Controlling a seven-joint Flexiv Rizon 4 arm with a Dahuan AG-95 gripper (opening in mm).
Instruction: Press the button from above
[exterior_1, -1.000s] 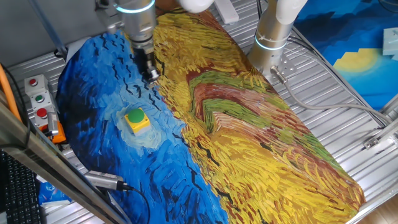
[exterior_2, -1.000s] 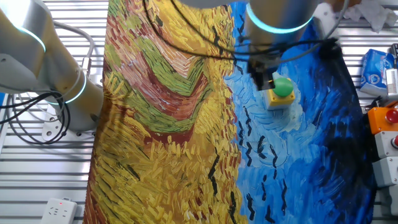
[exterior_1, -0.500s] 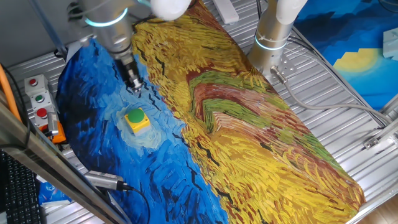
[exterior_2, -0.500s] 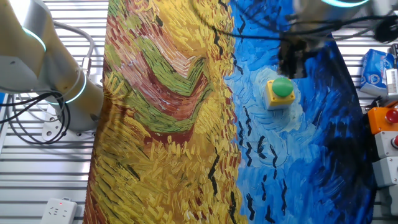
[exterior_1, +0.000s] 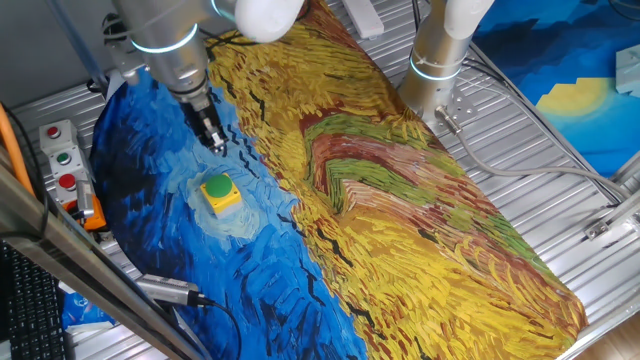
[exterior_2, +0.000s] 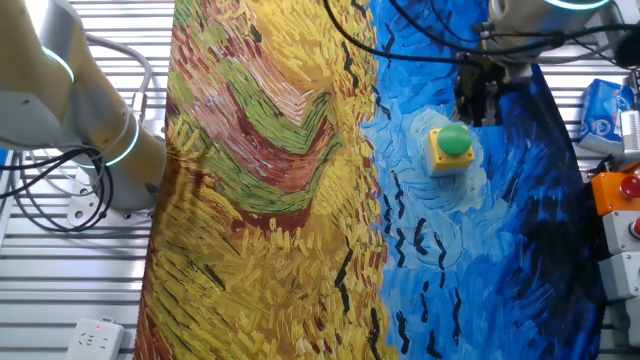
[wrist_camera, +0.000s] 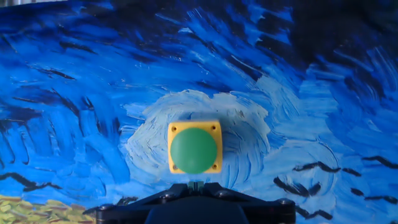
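The button (exterior_1: 217, 186) is a round green cap on a yellow square box (exterior_1: 228, 201), standing on the blue part of a painted cloth. It also shows in the other fixed view (exterior_2: 455, 139) and centred in the hand view (wrist_camera: 194, 150). My gripper (exterior_1: 213, 143) hangs above the cloth just beyond the button, apart from it, pointing down. In the other fixed view the gripper (exterior_2: 480, 115) is up and right of the cap. In the hand view the fingertips (wrist_camera: 196, 185) meet with no gap, holding nothing.
A grey control box (exterior_1: 62, 160) with small red and green buttons sits at the cloth's left edge. A second arm's base (exterior_1: 440, 60) stands at the far side. A cable plug (exterior_1: 170, 292) lies near the front. A blue packet (exterior_2: 605, 110) lies beside the cloth.
My gripper has moved from over the blue-yellow border across to the blue area, close behind the button. The button has not moved.
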